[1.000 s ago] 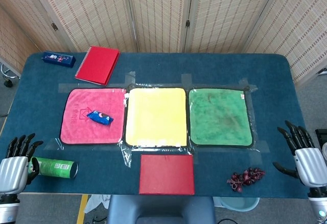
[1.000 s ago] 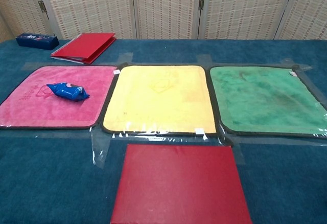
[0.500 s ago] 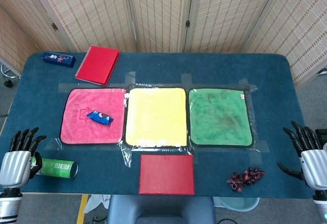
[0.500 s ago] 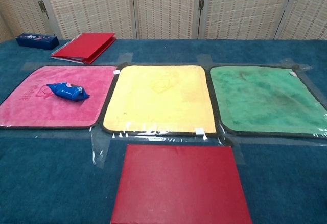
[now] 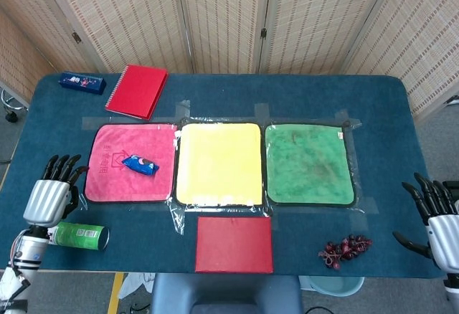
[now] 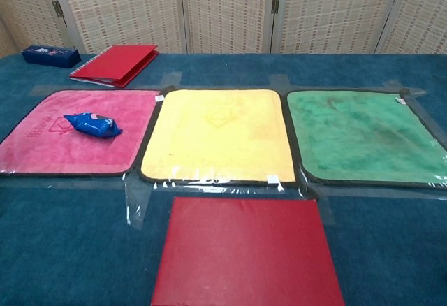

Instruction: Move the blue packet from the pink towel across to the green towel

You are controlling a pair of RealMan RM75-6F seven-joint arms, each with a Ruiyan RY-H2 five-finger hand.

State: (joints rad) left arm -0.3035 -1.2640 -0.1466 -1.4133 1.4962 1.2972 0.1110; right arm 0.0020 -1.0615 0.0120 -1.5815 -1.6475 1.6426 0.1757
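A small blue packet lies on the pink towel, toward its right half. The green towel lies at the right of the row with nothing on it. My left hand hovers just left of the pink towel, fingers spread and holding nothing. At the table's right front corner, my right hand is open with fingers apart, well away from the green towel. Neither hand shows in the chest view.
A yellow towel lies between the pink and green ones. A red board sits in front of it. A green can lies beside my left hand. Grapes sit front right. A red notebook and a blue case sit at the back left.
My left hand has moved from the table's front left corner toward the pink towel's left edge. My right hand has barely moved. The packet has not moved.
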